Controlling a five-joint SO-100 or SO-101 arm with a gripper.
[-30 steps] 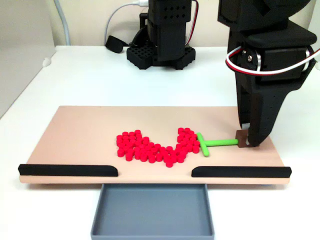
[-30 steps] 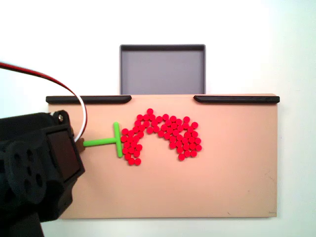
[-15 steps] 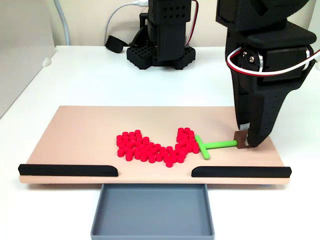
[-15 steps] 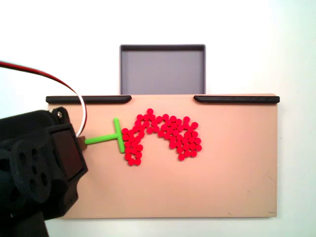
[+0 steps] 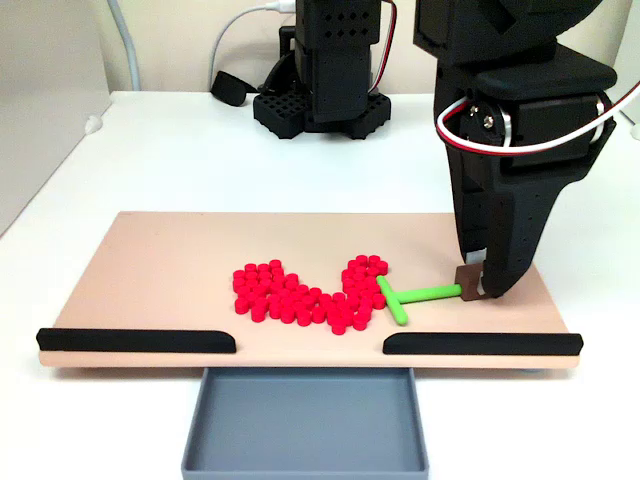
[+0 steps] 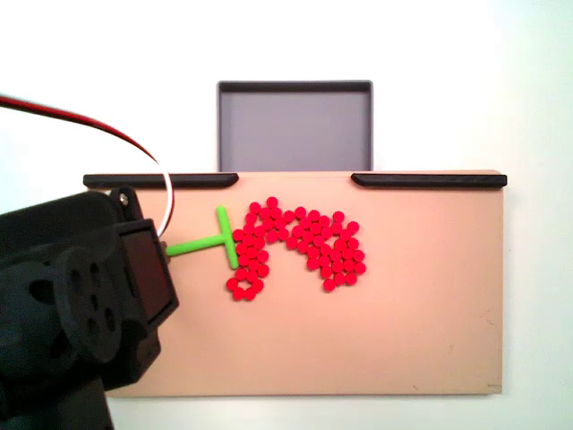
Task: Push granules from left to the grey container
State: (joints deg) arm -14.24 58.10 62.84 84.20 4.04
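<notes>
On the tan board [image 5: 150, 270], the red granules [image 5: 300, 292] lie in a curved heap near its middle, behind the gap between two black strips [image 5: 137, 340]. The grey container [image 5: 305, 420] sits empty just past that gap, on the white counter [image 5: 180, 160]. The hand [image 5: 478, 285] is clenched on the brown end of the green pusher [image 5: 405, 297], whose crossbar touches the heap's edge.
</notes>
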